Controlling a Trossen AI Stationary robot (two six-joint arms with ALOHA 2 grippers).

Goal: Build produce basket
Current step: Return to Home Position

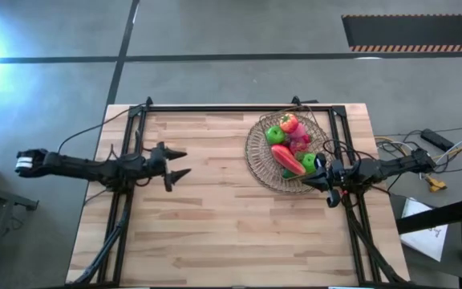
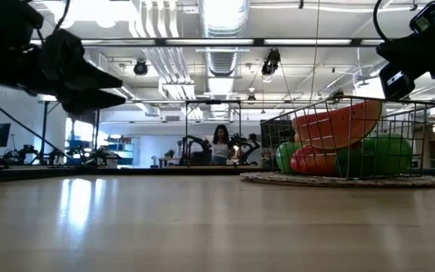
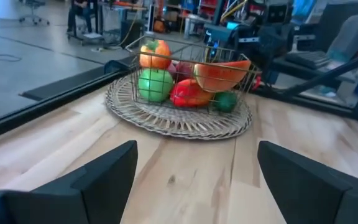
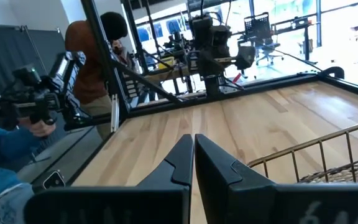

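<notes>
Produce (image 1: 289,159) heaped on round basket (image 1: 255,152), left tool (image 1: 181,164) open, right tool (image 1: 315,181) closed

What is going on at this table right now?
Neither arm is holding anything. The produce sits piled in the basket, which stands on the right side of the table. The right gripper hovers just beside the basket's rim, raised off the wood, its fingers shut and empty. The left gripper hangs over the table's left half, well apart from the basket, with its fingers open.
</notes>
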